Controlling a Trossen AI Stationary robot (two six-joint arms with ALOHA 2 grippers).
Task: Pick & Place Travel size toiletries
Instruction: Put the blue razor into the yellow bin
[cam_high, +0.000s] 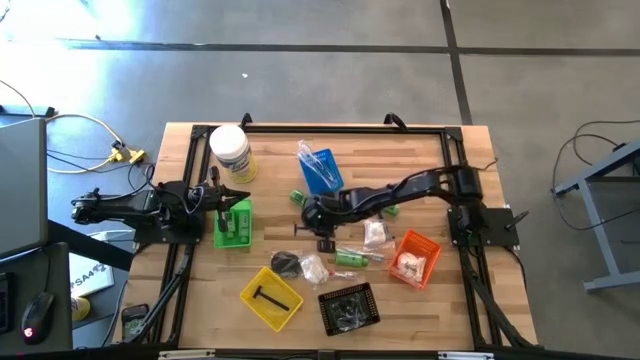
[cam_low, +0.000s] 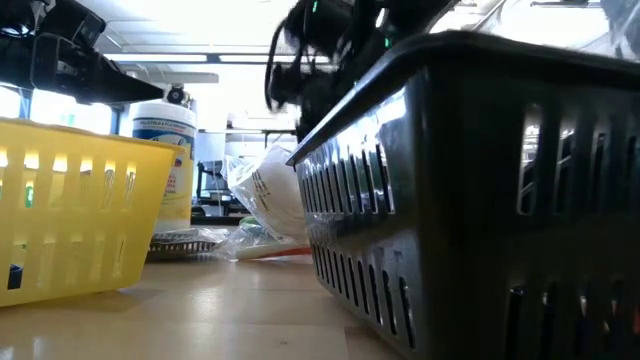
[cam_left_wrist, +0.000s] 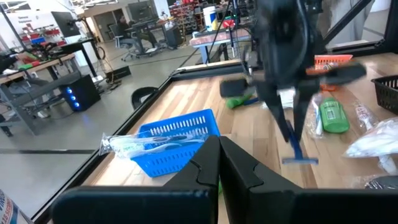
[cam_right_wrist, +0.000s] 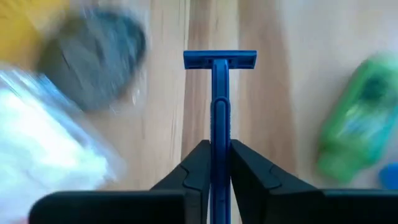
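your right claw (cam_right_wrist: 214, 163) is clamped on a blue razor (cam_right_wrist: 219, 87) above the surface's (cam_high: 430, 160) middle. the yellow tray (cam_high: 271, 296) holds a black t-shaped piece (cam_high: 266, 297); the orange tray (cam_high: 415, 258) holds white sachets (cam_high: 407, 264). your left claw (cam_left_wrist: 219, 163), fingers together, sits over the green tray (cam_high: 233, 224).

Table (cam_high: 430, 160): pale wood planks, matt, grain visible.
Blue razor (cam_right_wrist: 218, 93): smooth plastic, held between the matt black fingers of the right gripper (cam_right_wrist: 216, 163).
Green bottle (cam_right_wrist: 351, 127), beside the razor: glossy plastic.
Black tray (cam_low: 480, 180): slotted plastic, shiny.
Yellow tray (cam_low: 70, 205), beside the black tray: slotted plastic, slightly translucent.
Blue tray (cam_left_wrist: 177, 140): ribbed plastic; clear crinkled wrapper (cam_left_wrist: 134, 144) lies on it.
Left gripper (cam_left_wrist: 217, 163): matt black plastic.
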